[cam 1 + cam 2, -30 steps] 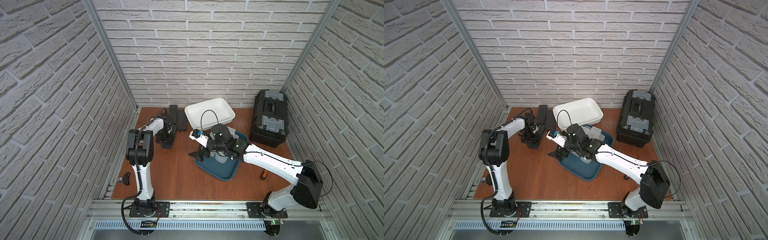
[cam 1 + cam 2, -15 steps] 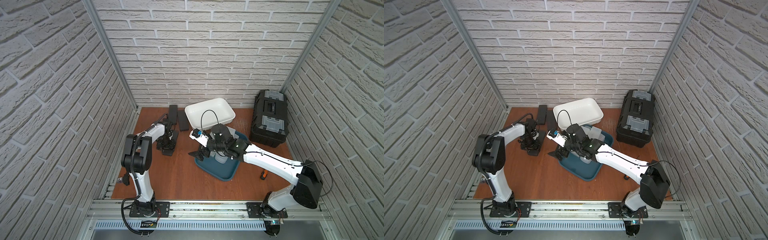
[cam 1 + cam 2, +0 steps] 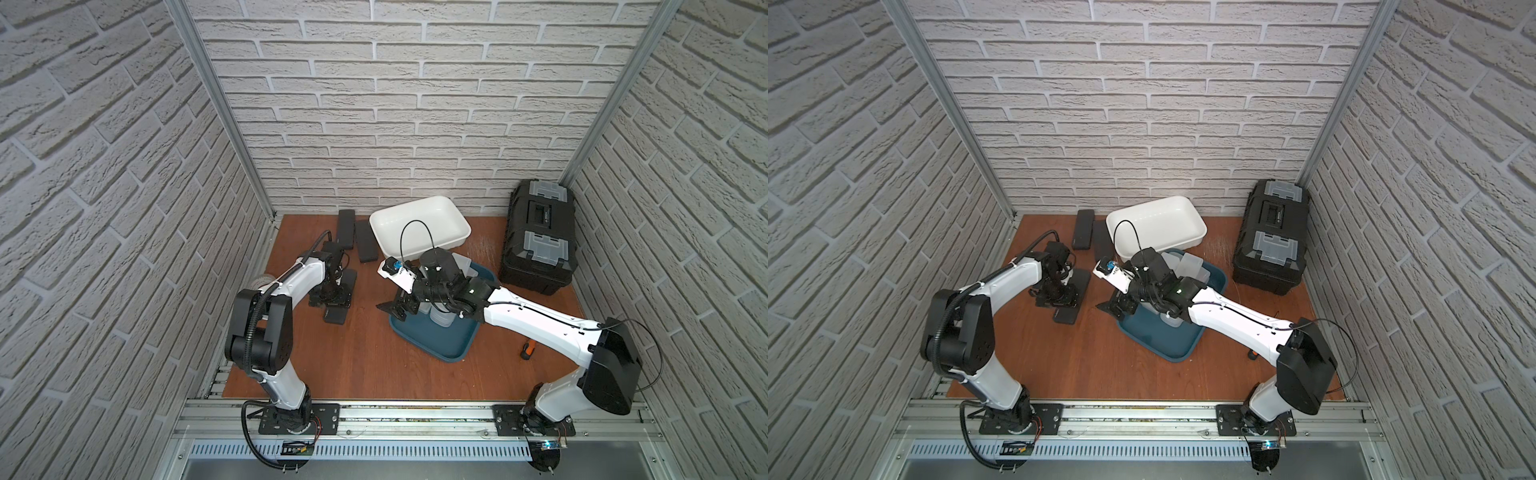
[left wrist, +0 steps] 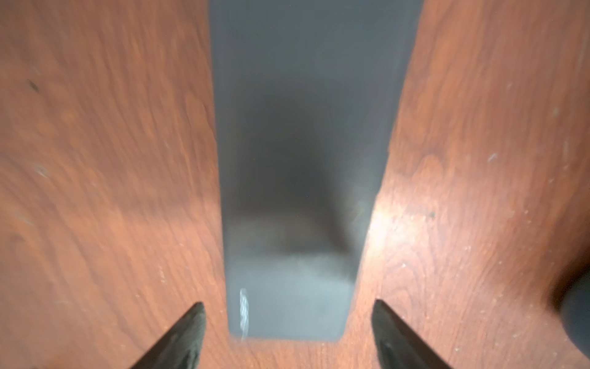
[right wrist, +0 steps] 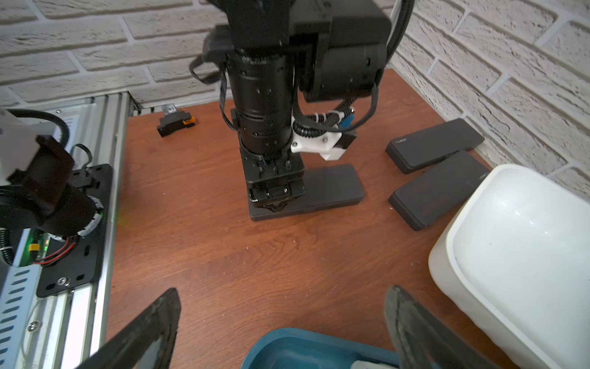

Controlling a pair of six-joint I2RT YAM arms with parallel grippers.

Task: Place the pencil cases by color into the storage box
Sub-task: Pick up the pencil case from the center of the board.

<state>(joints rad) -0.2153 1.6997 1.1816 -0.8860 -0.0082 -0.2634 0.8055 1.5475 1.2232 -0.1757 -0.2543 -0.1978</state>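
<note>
On table (image 5: 223, 255): three black pencil cases (image 5: 434, 147) | left gripper (image 4: 287, 303) parted astride one (ungripped) | right gripper (image 5: 284, 289) wide

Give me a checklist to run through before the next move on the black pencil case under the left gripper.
1. Left gripper open: ok; its fingers straddle the black pencil case without touching its sides.
2. Case lying flat on the table: ok.
3. Left gripper over the case's middle: not ok; it sits at one end.
4. Right gripper open and empty: ok.
5. White bin free of cases: ok; none visible inside.
6. Other black cases clear of the left gripper: ok; they lie apart from it.
</note>
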